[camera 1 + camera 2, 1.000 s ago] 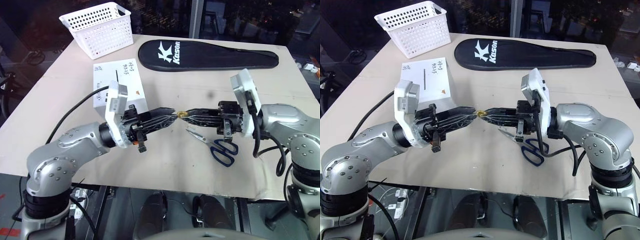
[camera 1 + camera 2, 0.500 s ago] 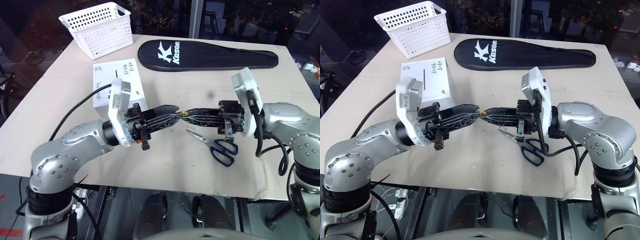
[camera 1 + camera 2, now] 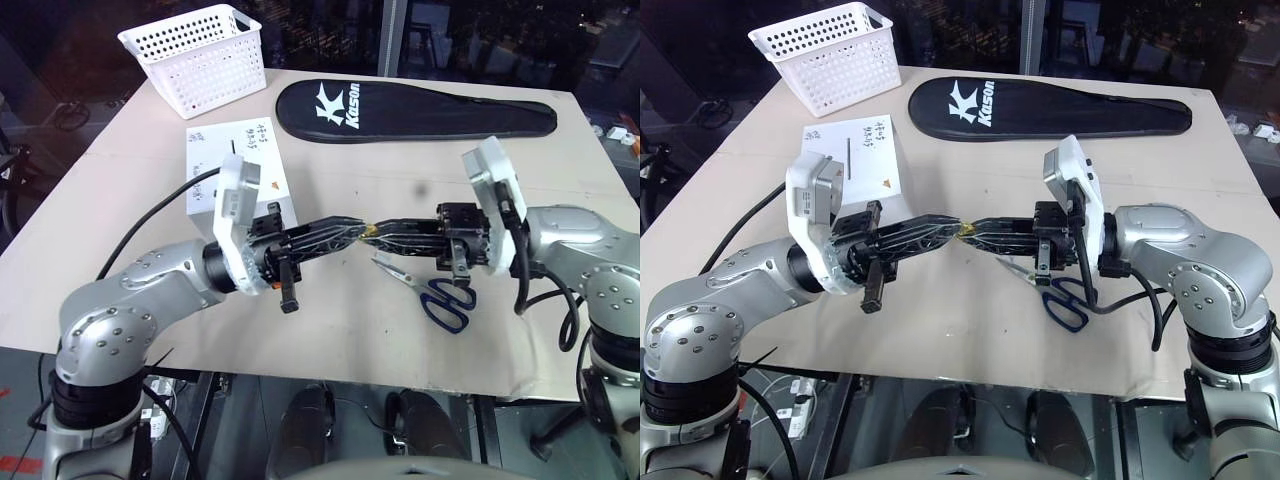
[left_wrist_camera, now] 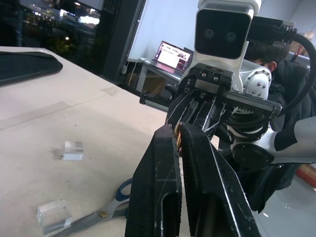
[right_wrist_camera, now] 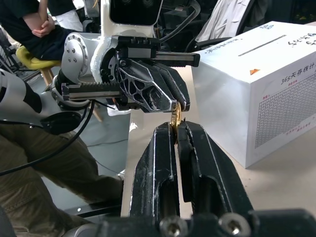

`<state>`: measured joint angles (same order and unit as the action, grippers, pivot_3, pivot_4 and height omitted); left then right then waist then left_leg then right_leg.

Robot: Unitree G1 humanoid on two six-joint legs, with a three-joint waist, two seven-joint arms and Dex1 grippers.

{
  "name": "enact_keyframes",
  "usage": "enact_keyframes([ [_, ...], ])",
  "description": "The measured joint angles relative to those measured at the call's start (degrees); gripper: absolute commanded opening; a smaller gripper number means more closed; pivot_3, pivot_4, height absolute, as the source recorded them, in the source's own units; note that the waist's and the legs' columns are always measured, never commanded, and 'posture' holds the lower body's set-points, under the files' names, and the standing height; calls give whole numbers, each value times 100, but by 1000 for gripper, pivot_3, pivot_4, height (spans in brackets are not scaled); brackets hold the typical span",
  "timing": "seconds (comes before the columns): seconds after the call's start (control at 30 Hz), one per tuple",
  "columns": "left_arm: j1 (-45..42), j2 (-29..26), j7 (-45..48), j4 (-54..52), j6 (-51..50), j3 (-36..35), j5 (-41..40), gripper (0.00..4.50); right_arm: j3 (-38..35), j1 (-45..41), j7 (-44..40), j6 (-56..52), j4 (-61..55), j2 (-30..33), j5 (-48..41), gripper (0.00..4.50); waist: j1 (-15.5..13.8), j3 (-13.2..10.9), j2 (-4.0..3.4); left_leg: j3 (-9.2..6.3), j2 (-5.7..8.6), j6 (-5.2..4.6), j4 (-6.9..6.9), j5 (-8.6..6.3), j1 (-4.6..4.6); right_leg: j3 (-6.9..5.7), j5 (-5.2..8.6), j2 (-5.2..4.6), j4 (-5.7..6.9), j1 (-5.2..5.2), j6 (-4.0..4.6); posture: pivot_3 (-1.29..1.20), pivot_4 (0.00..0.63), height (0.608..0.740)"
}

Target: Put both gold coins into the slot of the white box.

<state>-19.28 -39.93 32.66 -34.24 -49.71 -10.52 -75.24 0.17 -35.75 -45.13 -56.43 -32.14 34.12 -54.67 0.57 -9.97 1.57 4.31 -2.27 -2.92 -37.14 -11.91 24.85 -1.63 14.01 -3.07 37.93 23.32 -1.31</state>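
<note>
Meeting tip to tip above the table, left gripper (image 3: 352,232) and right gripper (image 3: 385,232) both pinch shut on one gold coin (image 5: 175,117), apparently for a handover, the white box (image 3: 240,165) standing behind the left arm.

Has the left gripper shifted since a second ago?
Yes. The left gripper has closed on the gold coin held by the right gripper, its tip edging rightward, away from the white box.
</note>
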Motion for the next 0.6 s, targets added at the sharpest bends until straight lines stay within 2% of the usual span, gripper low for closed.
enact_keyframes([
  [0.07,70,-83,139,0,4,-10,-36,33,41,2,-46,0,-4,23,-25,0,1,0,0,0,0,0,1,0,0,0,0,-1,0,0,1,0,150,740],
  [0.1,85,-101,164,0,5,-11,-36,641,50,2,-48,0,-5,29,-29,0,1,0,0,0,0,0,1,0,0,0,1,-1,0,1,1,0,150,740],
  [0.13,128,-130,192,-1,1,-9,-23,788,51,1,-43,8,-6,30,-38,0,1,0,0,0,0,0,1,0,0,0,1,-2,0,1,1,0,150,740],
  [0.6,260,-126,363,-10,29,10,287,788,46,-95,22,13,-5,166,-255,0,-4,0,0,-1,-1,0,2,0,1,7,9,-5,-3,1,15,0,150,740],
])
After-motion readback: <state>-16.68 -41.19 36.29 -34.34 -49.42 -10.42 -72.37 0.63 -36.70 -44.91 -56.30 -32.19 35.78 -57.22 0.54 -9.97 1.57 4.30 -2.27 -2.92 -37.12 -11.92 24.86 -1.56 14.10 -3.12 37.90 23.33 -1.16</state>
